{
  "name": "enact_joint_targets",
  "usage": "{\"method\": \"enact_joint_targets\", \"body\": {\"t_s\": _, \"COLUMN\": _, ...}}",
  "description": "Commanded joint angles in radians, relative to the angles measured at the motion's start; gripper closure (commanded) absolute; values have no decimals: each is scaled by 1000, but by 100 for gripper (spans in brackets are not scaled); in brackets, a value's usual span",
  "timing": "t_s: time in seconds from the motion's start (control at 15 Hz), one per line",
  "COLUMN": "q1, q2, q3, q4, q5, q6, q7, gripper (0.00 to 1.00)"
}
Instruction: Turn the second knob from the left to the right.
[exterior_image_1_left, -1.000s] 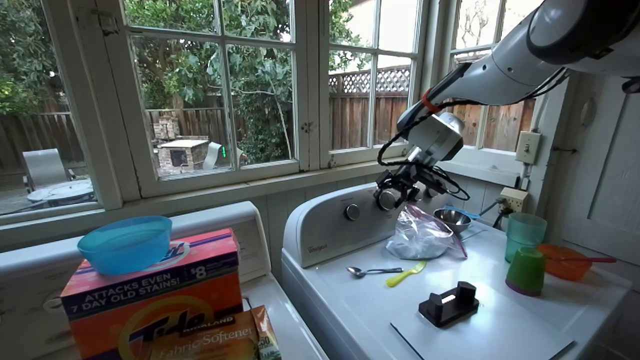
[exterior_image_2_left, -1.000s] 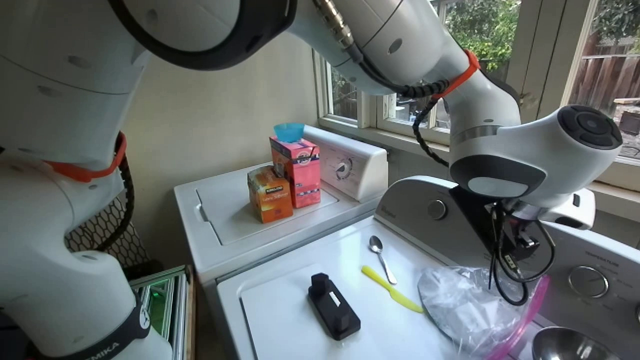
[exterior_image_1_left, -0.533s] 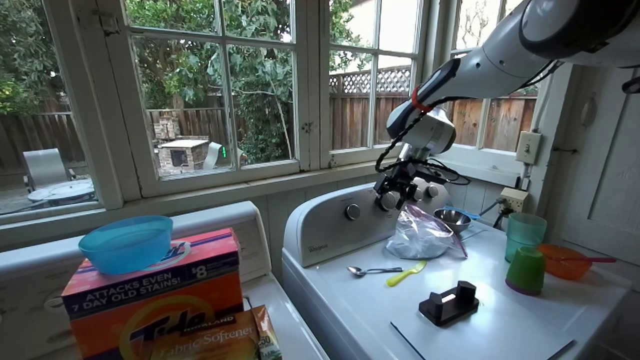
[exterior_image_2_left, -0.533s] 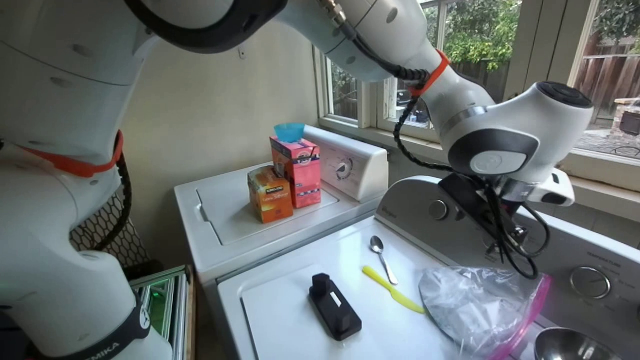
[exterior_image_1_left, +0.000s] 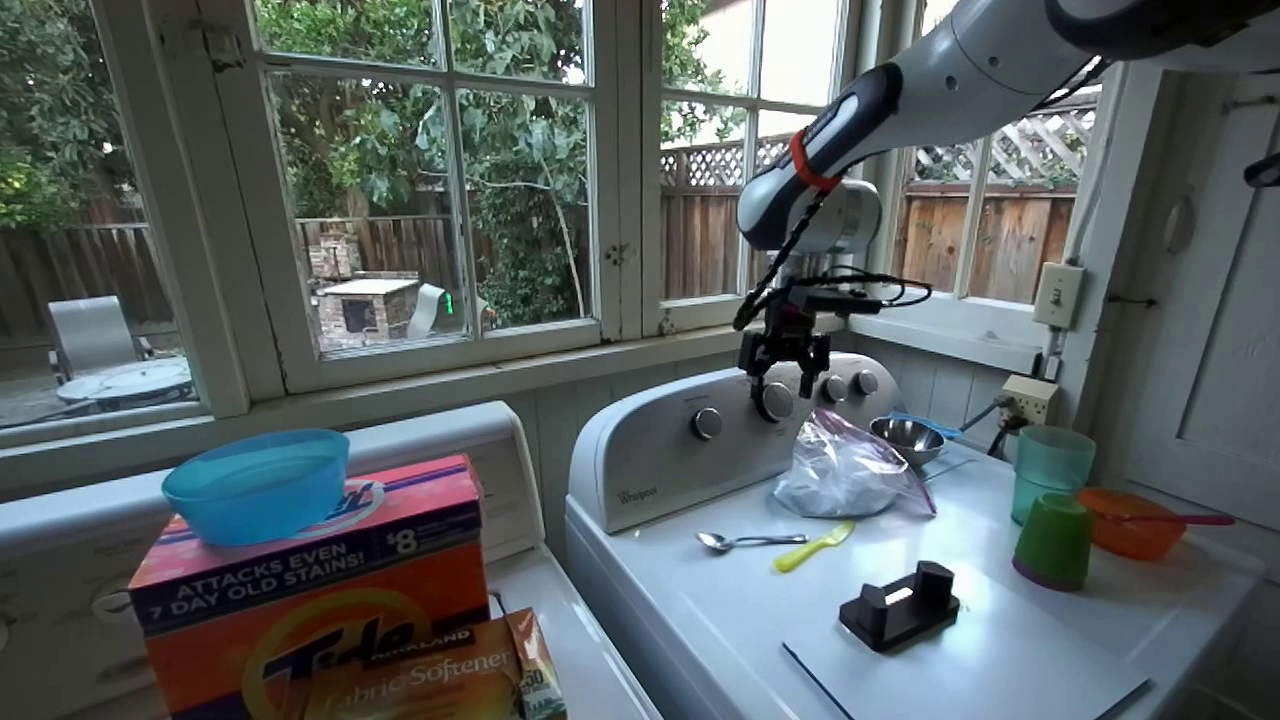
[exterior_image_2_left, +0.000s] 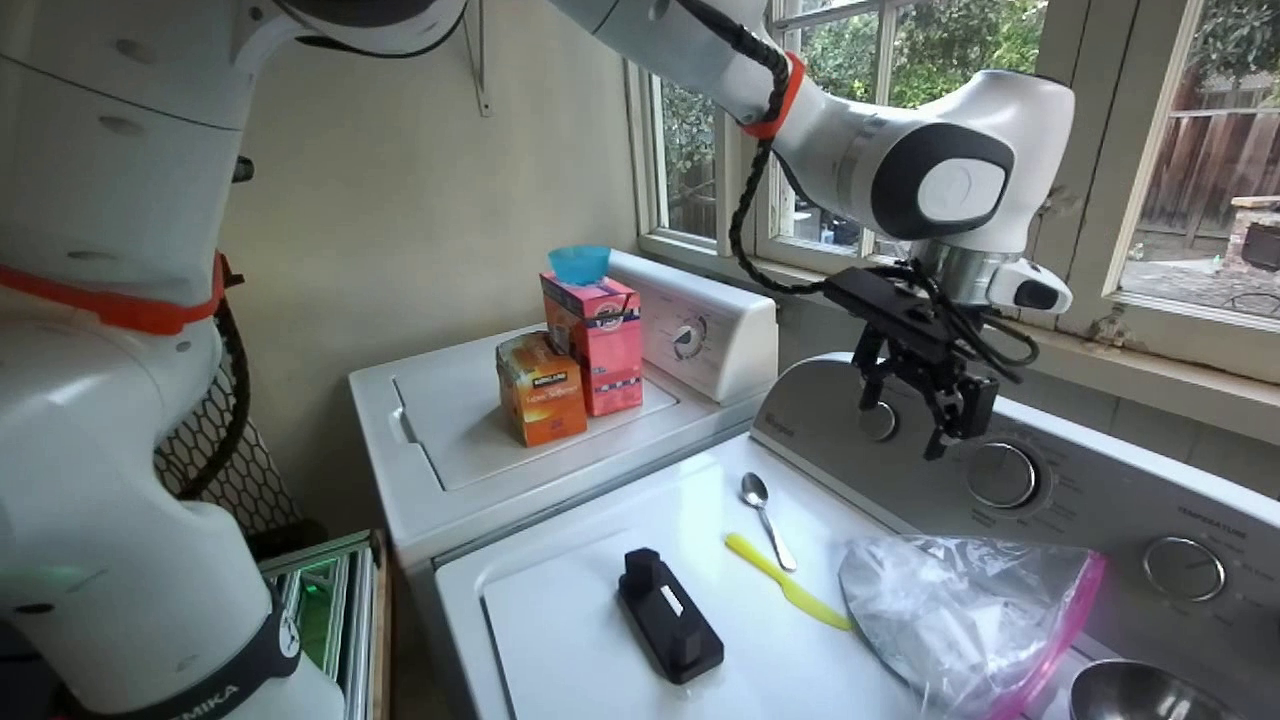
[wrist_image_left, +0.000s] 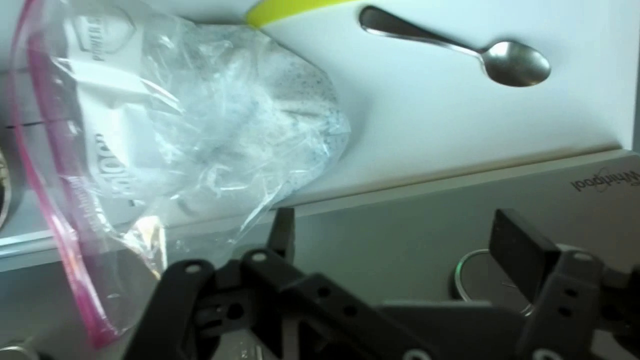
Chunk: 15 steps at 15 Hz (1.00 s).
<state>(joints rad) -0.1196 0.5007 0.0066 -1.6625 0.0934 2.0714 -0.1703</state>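
The second knob from the left is a round silver-rimmed knob on the white appliance's raised grey control panel. It shows in both exterior views. In the wrist view it is mostly or fully hidden behind the gripper's linkage. The leftmost knob is smaller; it also shows in the wrist view, partly behind a finger. My gripper points down in front of the panel, fingers wide apart and empty. In an exterior view it hangs between the first and second knobs, up and left of the second knob.
A clear plastic bag with a pink seal lies below the second knob, against the panel. A metal bowl, a spoon, a yellow knife and a black holder are on the appliance top. The windowsill runs behind the panel.
The gripper has risen, moved toward the leftmost knob and turned from tilted to pointing down. The second knob has come into full view in an exterior view. The knobs look unchanged.
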Motion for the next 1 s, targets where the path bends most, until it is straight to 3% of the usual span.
{"method": "enact_joint_targets", "body": {"t_s": 0.0, "q1": 47, "q2": -66, "q3": -56, "q4": -28, "q5": -127, "q6": -47, "q7": 73, "gripper": 0}}
{"method": "enact_joint_targets", "body": {"t_s": 0.2, "q1": 41, "q2": -117, "q3": -66, "q4": -45, "q5": -168, "q6": -34, "q7": 65, "gripper": 0}}
{"method": "enact_joint_targets", "body": {"t_s": 0.47, "q1": 21, "q2": -198, "q3": -58, "q4": -83, "q5": -130, "q6": 25, "q7": 31, "gripper": 0}}
{"method": "enact_joint_targets", "body": {"t_s": 0.6, "q1": 7, "q2": -246, "q3": -43, "q4": -124, "q5": -85, "q6": 63, "q7": -28, "gripper": 0}}
{"method": "enact_joint_targets", "body": {"t_s": 0.67, "q1": -10, "q2": -263, "q3": -29, "q4": -146, "q5": -53, "q6": 99, "q7": -127, "gripper": 0}}
{"method": "enact_joint_targets", "body": {"t_s": 0.73, "q1": 18, "q2": -198, "q3": -53, "q4": -54, "q5": -102, "q6": 33, "q7": -25, "gripper": 0}}
{"method": "enact_joint_targets", "body": {"t_s": 0.93, "q1": 8, "q2": -238, "q3": -45, "q4": -96, "q5": -73, "q6": 65, "q7": -98, "gripper": 0}}
